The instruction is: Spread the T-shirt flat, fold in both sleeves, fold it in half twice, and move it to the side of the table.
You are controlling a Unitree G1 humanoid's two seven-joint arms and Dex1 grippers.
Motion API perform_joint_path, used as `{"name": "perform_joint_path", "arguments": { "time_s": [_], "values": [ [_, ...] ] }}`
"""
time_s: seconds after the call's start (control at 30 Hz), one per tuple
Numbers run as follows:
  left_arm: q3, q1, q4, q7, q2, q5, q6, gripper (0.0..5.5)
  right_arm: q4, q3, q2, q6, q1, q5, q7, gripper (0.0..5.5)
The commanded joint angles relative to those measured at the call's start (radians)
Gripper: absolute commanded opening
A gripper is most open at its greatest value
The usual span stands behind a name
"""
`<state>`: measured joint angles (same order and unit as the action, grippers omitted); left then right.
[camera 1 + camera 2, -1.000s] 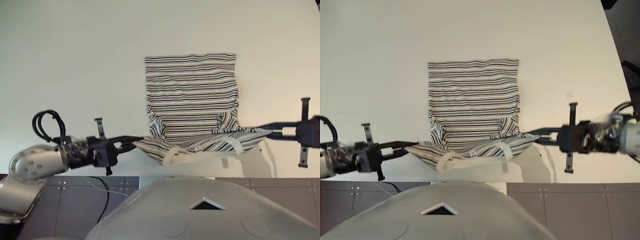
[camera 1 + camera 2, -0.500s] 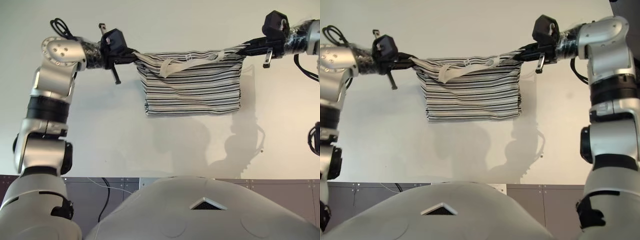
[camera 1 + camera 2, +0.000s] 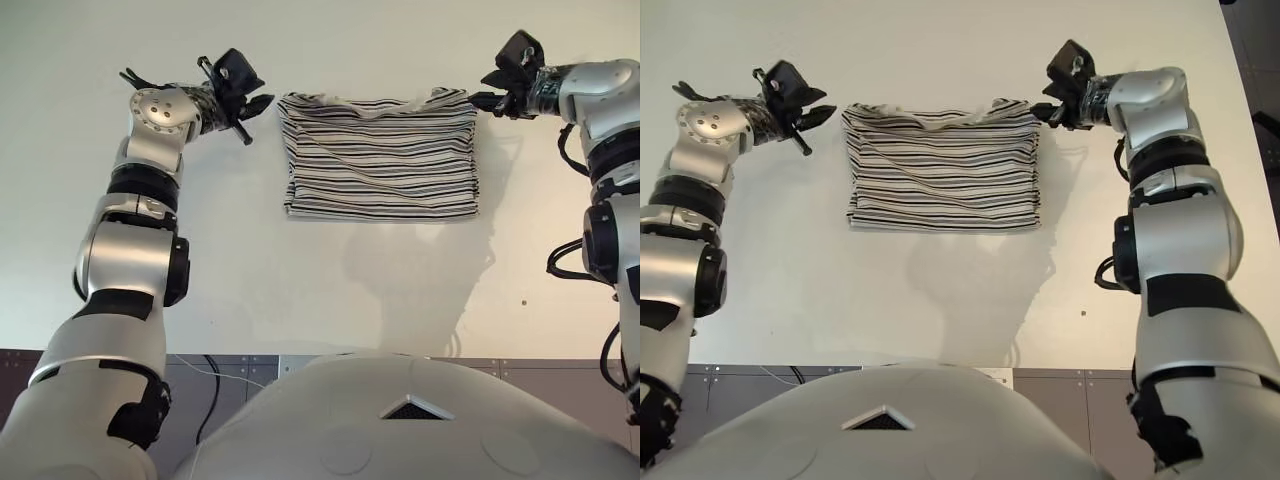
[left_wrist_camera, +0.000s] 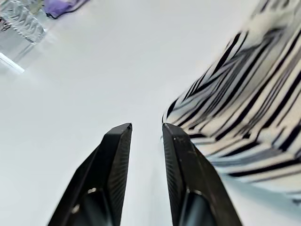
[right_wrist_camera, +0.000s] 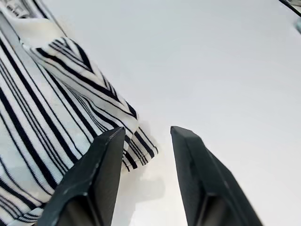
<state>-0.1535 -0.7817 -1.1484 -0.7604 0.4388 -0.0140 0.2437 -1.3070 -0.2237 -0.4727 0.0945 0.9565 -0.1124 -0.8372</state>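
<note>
The black-and-white striped T-shirt (image 3: pixel 380 155) lies folded into a rectangle on the white table (image 3: pixel 300 290), its cream neckband along the far edge. My left gripper (image 3: pixel 262 102) is open just off the shirt's far left corner, holding nothing; in the left wrist view its fingers (image 4: pixel 117 155) stand apart beside the striped cloth (image 4: pixel 244 113). My right gripper (image 3: pixel 1038 109) is open at the far right corner, and the right wrist view shows its fingers (image 5: pixel 101 160) next to the shirt's corner (image 5: pixel 70 94) with nothing gripped.
A clear glass object (image 4: pixel 19 19) and something purple (image 4: pixel 61 5) sit far off on the table in the left wrist view. The table's near edge (image 3: pixel 300 352) runs below the shirt, and bare white surface surrounds it.
Both arms carried the shirt's near edge up and over to the far edge, folding it in half. Both grippers then let go and now stand open beside the far corners.
</note>
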Motion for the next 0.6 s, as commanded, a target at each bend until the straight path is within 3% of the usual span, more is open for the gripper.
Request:
{"name": "perform_joint_path", "arguments": {
  "time_s": [0.03, 0.13, 0.27, 0.4, 0.6],
  "values": [
    [0.052, -0.011, 0.006, 0.061, -0.033, 0.017, -0.062, 1.18, 0.015, 0.059, 0.025, -0.007, -0.043, 0.02, 0.059, 2.36],
    [0.019, 0.024, 0.098, 0.146, -0.004, -0.061, -0.012, 1.18, 0.048, 0.103, 0.038, 0.043, -0.05, 0.042, 0.087, 2.91],
    [-0.058, 0.254, 0.664, 0.129, 0.03, -0.137, 0.015, 1.18, 0.105, 0.091, 0.049, 0.19, -0.083, 0.009, 0.074, 2.91],
    [-0.189, 0.517, 1.146, 0.049, 0.068, -0.203, -0.036, 1.18, 0.078, -0.091, 0.001, 0.355, -0.126, -0.217, 0.209, 2.91],
    [-0.305, 0.766, 1.232, 0.025, 0.19, -0.401, -0.037, 1.18, 0.051, -0.342, -0.095, 0.542, -0.132, -0.524, 0.339, 2.91]
  ]
}}
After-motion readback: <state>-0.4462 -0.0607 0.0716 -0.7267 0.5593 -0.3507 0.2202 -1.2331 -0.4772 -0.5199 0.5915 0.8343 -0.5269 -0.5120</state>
